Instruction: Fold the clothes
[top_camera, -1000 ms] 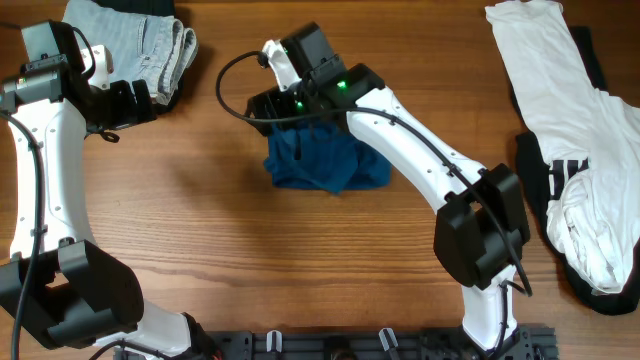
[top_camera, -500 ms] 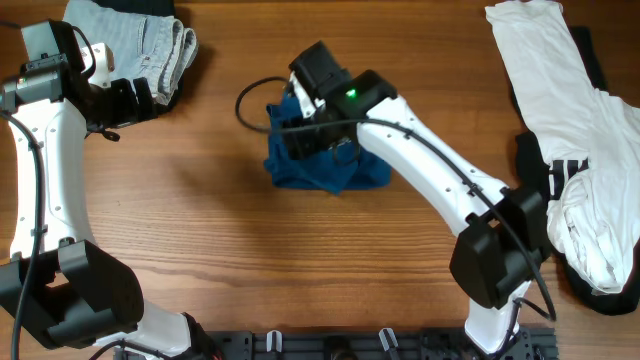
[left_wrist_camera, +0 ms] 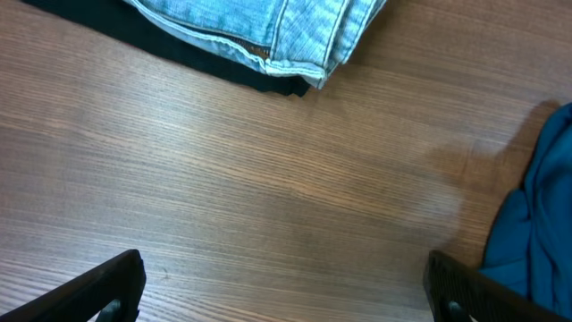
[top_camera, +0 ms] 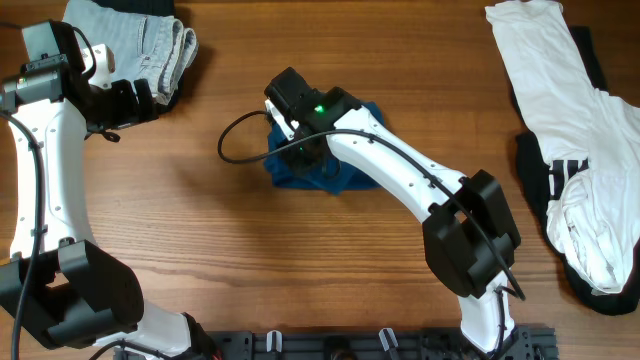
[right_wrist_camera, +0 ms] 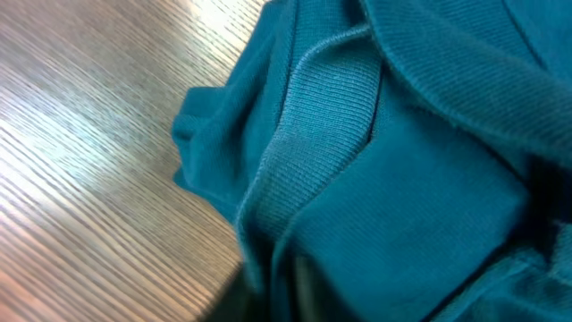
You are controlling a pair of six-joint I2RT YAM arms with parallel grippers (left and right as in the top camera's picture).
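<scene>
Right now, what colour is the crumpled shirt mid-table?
The shirt is plain dark blue; right wrist view shows best.

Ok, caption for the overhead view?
Right gripper shut on the crumpled blue shirt at centre; left gripper open beside the folded denim.

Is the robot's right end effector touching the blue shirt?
Touching. Overhead, the right end effector is down on the blue shirt. The right wrist view shows the fabric bunched right up against it, filling most of the picture.
</scene>
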